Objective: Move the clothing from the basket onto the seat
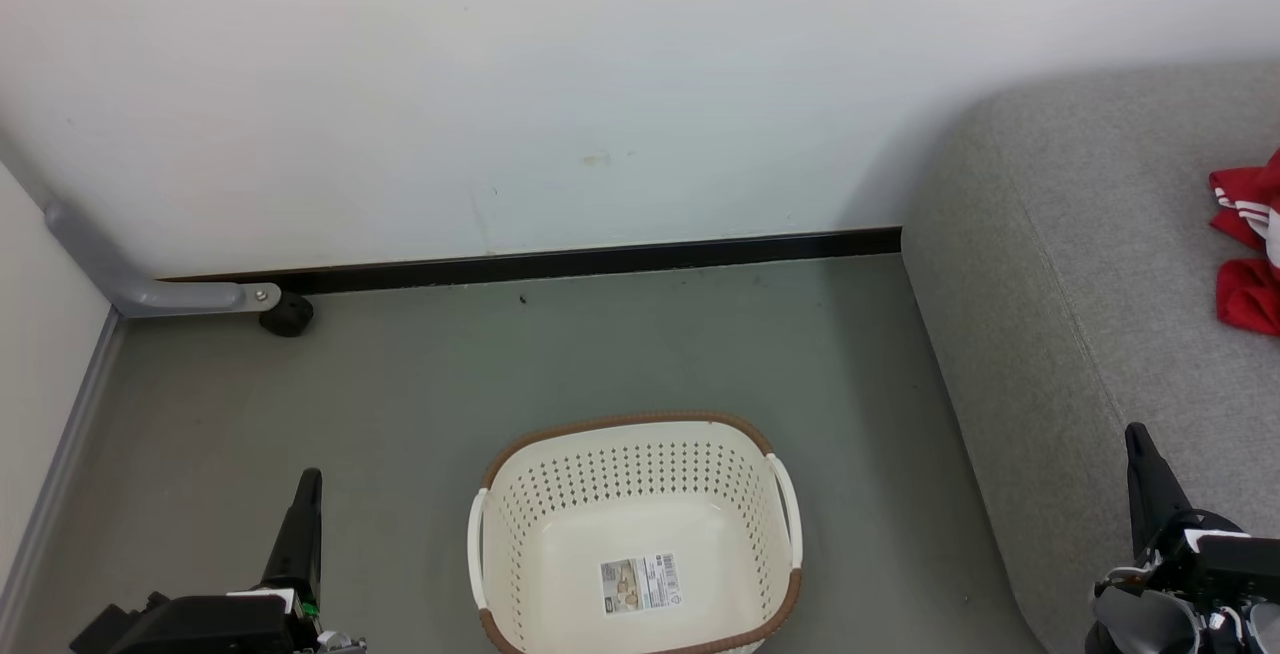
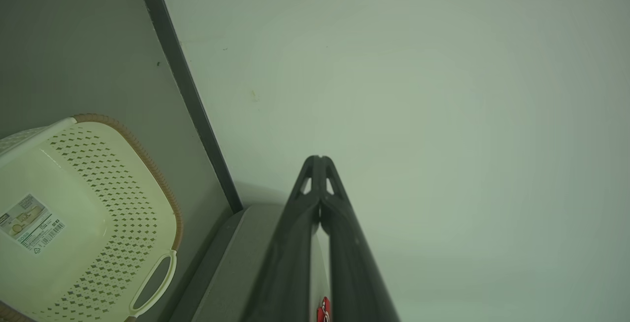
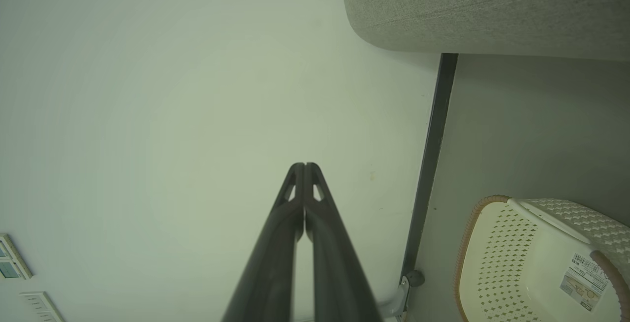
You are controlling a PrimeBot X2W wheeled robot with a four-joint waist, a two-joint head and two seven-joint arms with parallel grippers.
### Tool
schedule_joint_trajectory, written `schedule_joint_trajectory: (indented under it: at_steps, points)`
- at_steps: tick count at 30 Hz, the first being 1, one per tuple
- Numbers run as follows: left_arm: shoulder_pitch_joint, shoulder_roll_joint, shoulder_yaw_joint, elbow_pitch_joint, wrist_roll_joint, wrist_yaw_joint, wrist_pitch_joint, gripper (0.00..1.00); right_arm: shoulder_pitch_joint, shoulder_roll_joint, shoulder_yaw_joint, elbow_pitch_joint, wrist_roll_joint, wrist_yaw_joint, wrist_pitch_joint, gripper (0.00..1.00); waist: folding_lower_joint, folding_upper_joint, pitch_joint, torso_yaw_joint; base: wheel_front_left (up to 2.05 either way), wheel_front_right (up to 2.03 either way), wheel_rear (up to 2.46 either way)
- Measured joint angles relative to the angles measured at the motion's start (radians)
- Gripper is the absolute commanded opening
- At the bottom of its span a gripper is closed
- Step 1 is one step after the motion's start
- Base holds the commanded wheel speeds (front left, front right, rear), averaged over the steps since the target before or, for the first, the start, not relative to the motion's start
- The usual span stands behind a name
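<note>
Basket (image 1: 640,479) lies bare, clothing (image 1: 1248,299) on the seat (image 1: 1080,264) at right; so my left tool (image 1: 308,494) and right tool (image 1: 1140,449) sit apart, empty.

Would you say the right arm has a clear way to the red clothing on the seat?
Probably yes: the right gripper, shut and empty, hangs at the near end of the seat, and only bare grey cushion lies between it and the clothing.

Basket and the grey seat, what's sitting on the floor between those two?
Nothing. In the head view, the strip of grey floor between the basket and the seat is bare.
</note>
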Motion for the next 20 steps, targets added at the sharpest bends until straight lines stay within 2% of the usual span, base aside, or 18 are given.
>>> schedule_joint_trajectory:
  at_steps: [20]
  points:
    - [0.0, 0.0, 0.0, 0.0, 0.0, 0.0, 0.0, 0.0, 0.001, 0.0, 0.0, 0.0, 0.0, 0.0, 0.0, 0.0, 0.0, 0.0, 0.0, 0.0, 0.0, 0.0, 0.0]
